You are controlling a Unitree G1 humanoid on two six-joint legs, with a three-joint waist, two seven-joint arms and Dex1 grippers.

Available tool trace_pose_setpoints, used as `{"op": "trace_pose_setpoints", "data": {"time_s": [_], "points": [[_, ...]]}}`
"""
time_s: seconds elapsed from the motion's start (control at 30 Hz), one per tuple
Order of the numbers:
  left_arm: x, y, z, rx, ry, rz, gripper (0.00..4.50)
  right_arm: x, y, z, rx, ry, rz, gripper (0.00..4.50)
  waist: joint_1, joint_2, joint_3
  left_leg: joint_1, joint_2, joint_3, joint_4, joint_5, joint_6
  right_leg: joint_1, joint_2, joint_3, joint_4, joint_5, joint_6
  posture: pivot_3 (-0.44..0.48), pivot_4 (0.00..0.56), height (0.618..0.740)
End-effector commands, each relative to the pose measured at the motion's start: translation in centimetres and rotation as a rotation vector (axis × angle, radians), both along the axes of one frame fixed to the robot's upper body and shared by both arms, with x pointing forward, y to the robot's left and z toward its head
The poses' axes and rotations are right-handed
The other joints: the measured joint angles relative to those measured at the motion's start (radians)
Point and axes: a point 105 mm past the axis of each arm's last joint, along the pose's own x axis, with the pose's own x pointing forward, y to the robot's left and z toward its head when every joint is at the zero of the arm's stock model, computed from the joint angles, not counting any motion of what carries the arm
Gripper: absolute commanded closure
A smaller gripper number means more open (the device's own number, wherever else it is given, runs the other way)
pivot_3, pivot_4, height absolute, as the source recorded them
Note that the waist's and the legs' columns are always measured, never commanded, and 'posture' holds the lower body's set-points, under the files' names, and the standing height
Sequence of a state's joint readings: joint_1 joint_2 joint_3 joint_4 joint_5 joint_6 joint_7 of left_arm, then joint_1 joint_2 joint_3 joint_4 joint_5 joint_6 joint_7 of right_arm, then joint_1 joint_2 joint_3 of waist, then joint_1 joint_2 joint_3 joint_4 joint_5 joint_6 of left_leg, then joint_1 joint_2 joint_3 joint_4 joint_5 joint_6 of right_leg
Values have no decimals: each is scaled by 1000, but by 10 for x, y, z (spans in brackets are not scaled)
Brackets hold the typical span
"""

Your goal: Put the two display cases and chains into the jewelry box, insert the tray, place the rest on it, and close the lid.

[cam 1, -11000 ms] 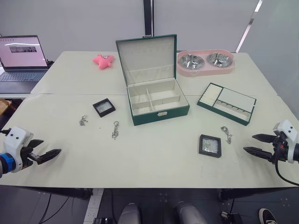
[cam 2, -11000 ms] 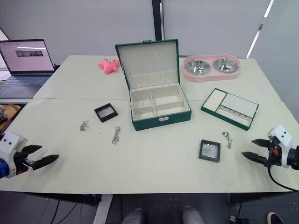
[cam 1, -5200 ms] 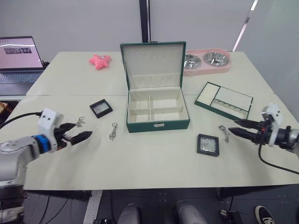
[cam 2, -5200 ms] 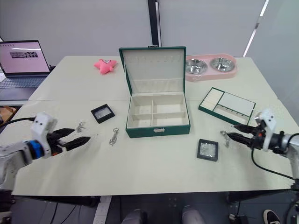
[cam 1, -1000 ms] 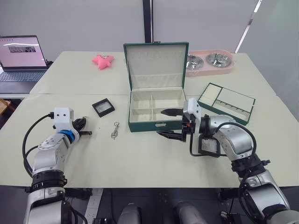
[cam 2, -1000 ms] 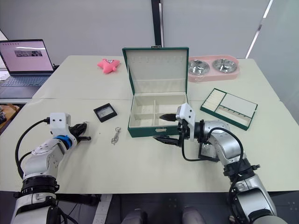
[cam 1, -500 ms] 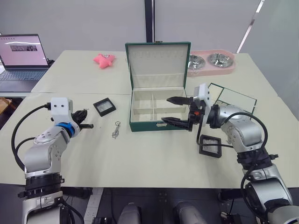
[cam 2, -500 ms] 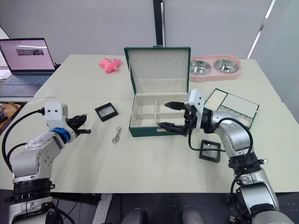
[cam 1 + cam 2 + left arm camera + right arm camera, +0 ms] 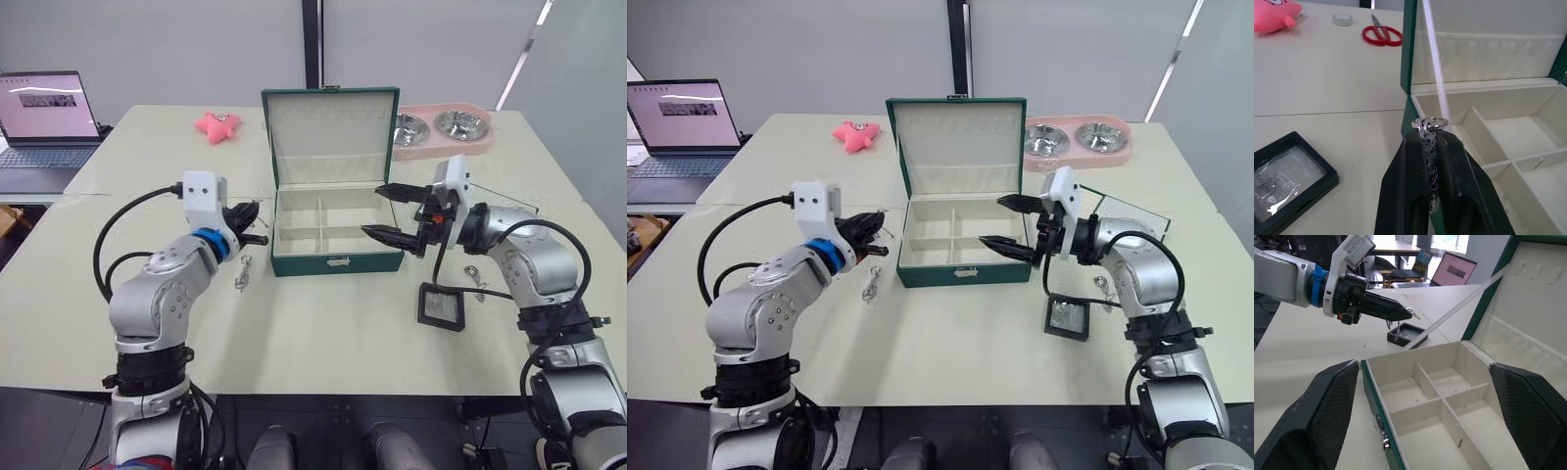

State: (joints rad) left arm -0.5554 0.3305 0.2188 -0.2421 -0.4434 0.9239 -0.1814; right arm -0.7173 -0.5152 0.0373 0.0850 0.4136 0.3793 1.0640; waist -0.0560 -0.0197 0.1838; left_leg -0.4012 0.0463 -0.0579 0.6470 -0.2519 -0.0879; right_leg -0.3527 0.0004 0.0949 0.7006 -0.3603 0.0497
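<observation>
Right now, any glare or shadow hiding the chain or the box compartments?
Left wrist view: chain evenly lit in the shut left gripper; glare streaks only on the case top. Right wrist view: box compartments evenly lit, dividers readable, no hard shadows. Left eye view: table evenly lit, no hard shadows.

Head stereo pair looks down across the table; both wrist cameras closely face the jewelry box (image 9: 1488, 122).
</observation>
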Motion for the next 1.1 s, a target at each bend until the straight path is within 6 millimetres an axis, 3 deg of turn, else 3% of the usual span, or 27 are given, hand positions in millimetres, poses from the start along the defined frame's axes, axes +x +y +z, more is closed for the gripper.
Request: {"op": "trace_pose_setpoints", "data": {"time_s": [0.03,0.47,0.77,1.1], "points": [[-1,-23,19,-5,-65,-56,4493,-1,-10,14,14,-61,-31,0,2,0,0,0,0,0,0,0,0,0,0,0,0,0,0,0,150,740],[27,-56,13,-30,-49,-45,4493,1,-25,16,10,-70,-94,0,5,0,0,0,-1,1,0,2,-3,1,0,1,-2,0,0,0,150,740],[48,-58,3,-35,-33,-11,4493,9,-34,16,23,-60,-152,0,6,0,0,-1,-1,1,0,2,-4,1,0,1,-3,0,0,0,150,740],[56,-62,-2,-38,-33,-17,4493,12,-37,13,28,-48,-171,0,6,0,0,-1,-1,1,0,2,-4,0,0,0,-3,0,0,0,150,740]]}}
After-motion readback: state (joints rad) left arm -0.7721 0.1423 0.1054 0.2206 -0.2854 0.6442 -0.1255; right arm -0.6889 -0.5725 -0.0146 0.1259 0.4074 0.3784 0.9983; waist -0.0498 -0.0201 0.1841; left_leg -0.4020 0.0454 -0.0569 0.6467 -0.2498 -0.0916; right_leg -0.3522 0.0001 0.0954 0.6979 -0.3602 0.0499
